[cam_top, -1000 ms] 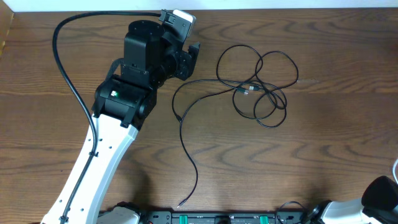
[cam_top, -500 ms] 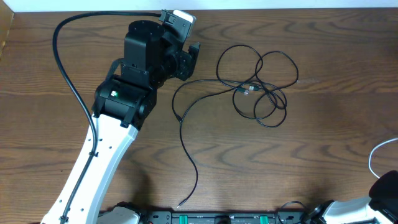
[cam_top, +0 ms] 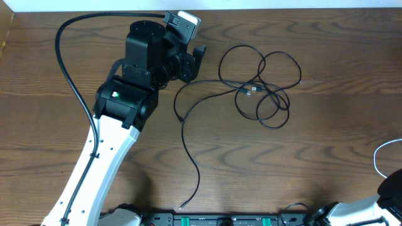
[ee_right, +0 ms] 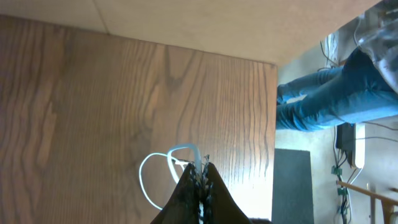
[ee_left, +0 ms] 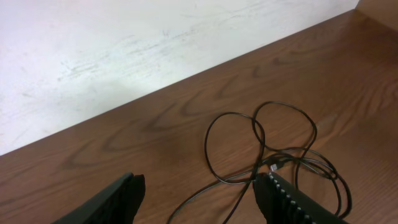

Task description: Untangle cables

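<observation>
Black cable [cam_top: 251, 91] loops lie at three o'clock from the wide-spread, nearer left end effector [ee_left: 202, 193]; the right end effector [ee_right: 199, 171] pinches the white cable [ee_right: 183, 148].

A dark, wood-grained desk [cam_top: 326, 132] is shown, with a thin black cable [cam_top: 251, 90] laid directly on it. Its overlapping loops are gathered right of centre around a small plug, and one long strand is trailed left, then down to the near edge. A white cable [cam_top: 375, 158] loop is seen at the right edge; contact with the wood cannot be told.
</observation>
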`<state>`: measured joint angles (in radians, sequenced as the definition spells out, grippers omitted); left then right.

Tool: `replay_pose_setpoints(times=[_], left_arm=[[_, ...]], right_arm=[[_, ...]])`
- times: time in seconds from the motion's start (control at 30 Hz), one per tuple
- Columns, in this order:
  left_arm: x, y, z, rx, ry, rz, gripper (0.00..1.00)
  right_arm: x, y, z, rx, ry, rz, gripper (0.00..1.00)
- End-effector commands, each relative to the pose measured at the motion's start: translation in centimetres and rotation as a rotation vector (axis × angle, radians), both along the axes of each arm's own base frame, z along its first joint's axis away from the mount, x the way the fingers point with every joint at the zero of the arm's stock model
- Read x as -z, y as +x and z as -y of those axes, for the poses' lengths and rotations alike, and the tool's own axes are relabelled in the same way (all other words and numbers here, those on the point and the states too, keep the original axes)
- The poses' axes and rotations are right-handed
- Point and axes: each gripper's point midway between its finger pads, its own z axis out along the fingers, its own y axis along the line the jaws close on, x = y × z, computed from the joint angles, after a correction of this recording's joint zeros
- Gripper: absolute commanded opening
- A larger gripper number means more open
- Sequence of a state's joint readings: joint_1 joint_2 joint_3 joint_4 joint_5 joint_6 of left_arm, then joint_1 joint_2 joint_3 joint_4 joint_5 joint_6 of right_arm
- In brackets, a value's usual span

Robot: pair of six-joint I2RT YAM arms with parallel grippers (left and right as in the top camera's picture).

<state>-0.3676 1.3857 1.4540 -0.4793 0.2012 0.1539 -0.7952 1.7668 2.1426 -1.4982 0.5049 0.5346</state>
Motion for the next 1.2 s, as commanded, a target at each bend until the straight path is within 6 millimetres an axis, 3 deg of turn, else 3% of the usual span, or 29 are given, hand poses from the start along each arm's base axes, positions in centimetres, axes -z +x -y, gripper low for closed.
replay_pose_setpoints(times=[0.0, 0.3, 0.57, 0.7, 0.8, 0.97, 1.17], left_arm=[[-0.1, 0.0, 0.0, 0.003, -0.008, -0.003, 0.62], [-0.1, -0.1, 0.0, 0.002, -0.008, -0.005, 0.62], [-0.1, -0.1, 0.0, 0.002, -0.007, -0.004, 0.62], [-0.1, -0.1, 0.0, 0.003, -0.008, -0.005, 0.62], [-0.1, -0.1, 0.0, 0.002, -0.007, -0.005, 0.62], [-0.1, -0.1, 0.0, 0.002, -0.007, -0.005, 0.62], [-0.1, -0.1, 0.0, 0.002, -0.007, -0.005, 0.62]], right_arm=[[-0.2, -0.8, 0.4, 0.035, -0.004, 0.024, 0.01], [-0.2, -0.7, 0.4, 0.034, 0.001, 0.034, 0.01], [0.1, 3.2, -0.4, -0.109, 0.050, 0.137, 0.01], [-0.4, 6.3, -1.7, -0.218, 0.031, 0.163, 0.01], [-1.2, 12.0, -5.0, -0.452, 0.030, 0.222, 0.01], [-3.0, 18.2, -10.1, -0.703, -0.046, 0.258, 0.01], [-4.7, 22.6, -14.6, -0.867, -0.112, 0.321, 0.01]])
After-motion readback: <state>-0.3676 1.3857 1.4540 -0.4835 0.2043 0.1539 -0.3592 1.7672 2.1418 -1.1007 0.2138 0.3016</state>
